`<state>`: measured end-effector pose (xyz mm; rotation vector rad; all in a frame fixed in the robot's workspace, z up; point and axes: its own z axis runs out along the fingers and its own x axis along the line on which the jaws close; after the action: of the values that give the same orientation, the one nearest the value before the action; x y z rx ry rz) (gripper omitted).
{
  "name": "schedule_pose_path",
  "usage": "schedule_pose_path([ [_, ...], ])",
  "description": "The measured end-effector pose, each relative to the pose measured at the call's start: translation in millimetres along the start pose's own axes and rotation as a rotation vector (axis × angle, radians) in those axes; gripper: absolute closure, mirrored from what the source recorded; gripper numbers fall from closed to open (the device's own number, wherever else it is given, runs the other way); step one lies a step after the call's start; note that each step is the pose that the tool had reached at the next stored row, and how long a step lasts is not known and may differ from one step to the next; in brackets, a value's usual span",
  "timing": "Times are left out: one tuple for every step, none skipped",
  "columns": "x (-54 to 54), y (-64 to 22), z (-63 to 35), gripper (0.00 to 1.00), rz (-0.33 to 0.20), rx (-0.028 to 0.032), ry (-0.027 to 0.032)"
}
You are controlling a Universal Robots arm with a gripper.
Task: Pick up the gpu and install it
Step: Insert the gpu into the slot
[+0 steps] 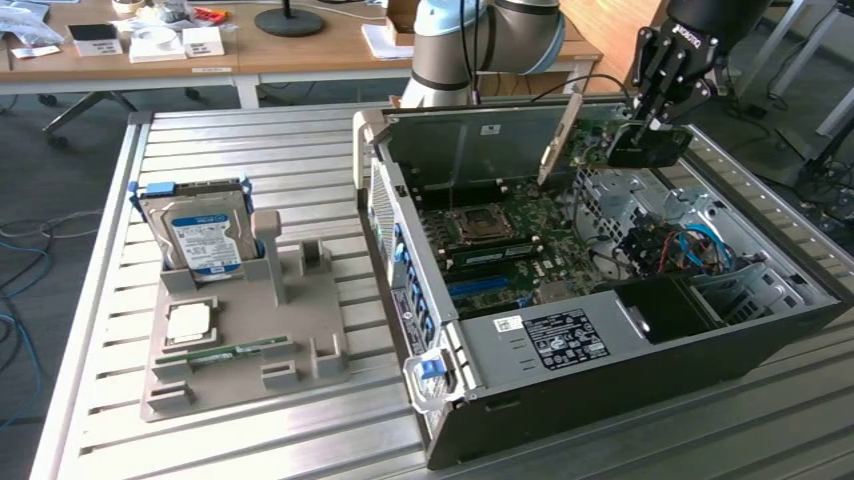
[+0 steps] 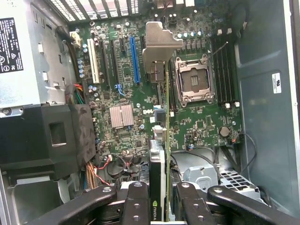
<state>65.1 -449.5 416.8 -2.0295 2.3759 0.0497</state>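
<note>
Above the open computer case (image 1: 603, 405), hand (image 1: 662, 120) gripping the gpu (image 1: 650, 148)

Soft light brightens the tabletop (image 1: 240, 150), leaving faint shadows. Inside the case (image 1: 627, 395) it is dimmer, yet the bracket of the gpu (image 2: 157, 164) glares pale.

Robotics laboratory. A slotted aluminium worktable (image 1: 267, 160) carries an opened computer case (image 1: 641, 385) and a grey parts fixture (image 1: 227, 385); behind stand wooden desks (image 1: 320, 55) with clutter, and loose cables (image 1: 16, 240) trail on the floor.
</note>
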Motion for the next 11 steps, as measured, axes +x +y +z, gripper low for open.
schedule_pose_path([
  [0.0,0.0,0.0,0.73,0.0,0.0001,0.0],
  [0.0,0.0,0.0,0.73,0.0,0.0,0.0],
  [0.0,0.0,0.0,0.73,0.0,0.0,0.0001],
  [0.0,0.0,0.0,0.73,0.0,0.0,0.0],
  [0.0,0.0,0.1,0.73,0.0,0.0,-0.0001],
  [0.0,0.0,0.3,0.73,-0.001,0.0,-0.0001],
  [0.0,0.0,0.3,0.73,-0.003,-0.0001,0.0001],
  [0.0,0.0,0.4,0.73,-0.005,-0.0001,0.0002],
  [0.0,0.0,0.6,0.73,-0.007,-0.0002,0.0002],
  [0.0,0.1,0.9,0.73,-0.011,-0.0003,0.0],
  [0.1,0.3,1.3,0.73,-0.014,-0.0004,0.0001],
])
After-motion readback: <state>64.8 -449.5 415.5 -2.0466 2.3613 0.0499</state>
